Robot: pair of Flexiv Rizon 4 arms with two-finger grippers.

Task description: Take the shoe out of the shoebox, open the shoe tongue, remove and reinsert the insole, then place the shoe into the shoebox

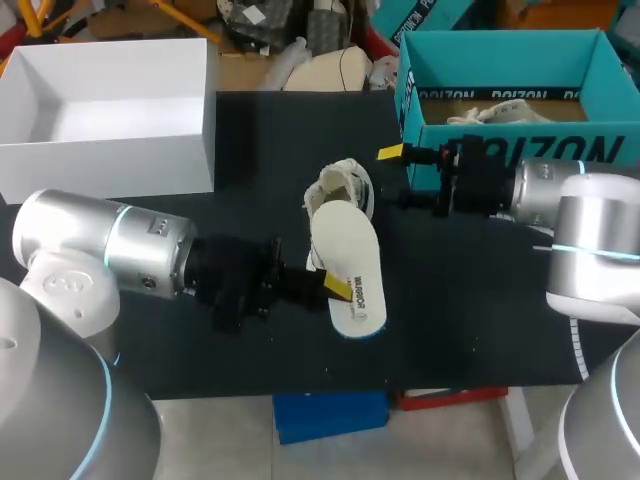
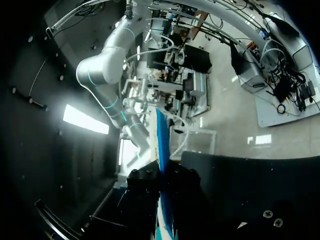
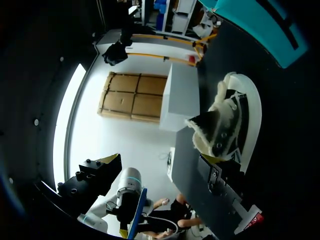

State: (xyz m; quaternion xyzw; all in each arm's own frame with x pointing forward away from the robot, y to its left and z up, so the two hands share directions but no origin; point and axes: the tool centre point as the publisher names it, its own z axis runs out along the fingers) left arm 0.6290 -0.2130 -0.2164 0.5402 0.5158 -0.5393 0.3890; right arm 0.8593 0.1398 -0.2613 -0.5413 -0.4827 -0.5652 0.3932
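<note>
A white shoe [image 1: 340, 188] lies on the black mat [image 1: 250, 180] at the table's middle, its opening spread wide. Over its near end my left gripper [image 1: 333, 287] holds a white insole [image 1: 348, 262] with a blue rim, shut on the insole's near edge. In the left wrist view the insole [image 2: 161, 160] stands edge-on between the black fingers. My right gripper [image 1: 398, 177] hovers open just right of the shoe, nothing between its fingers. From the right wrist the shoe [image 3: 226, 122] lies ahead by one finger, the gripper [image 3: 162, 161] wide apart. The teal shoebox [image 1: 610, 70] stands at the back right.
A white open box [image 1: 110, 150] stands at the back left beside the mat. Inside the teal shoebox lies another pale shoe [image 1: 495, 112]. The mat's near half to the right of the insole is bare.
</note>
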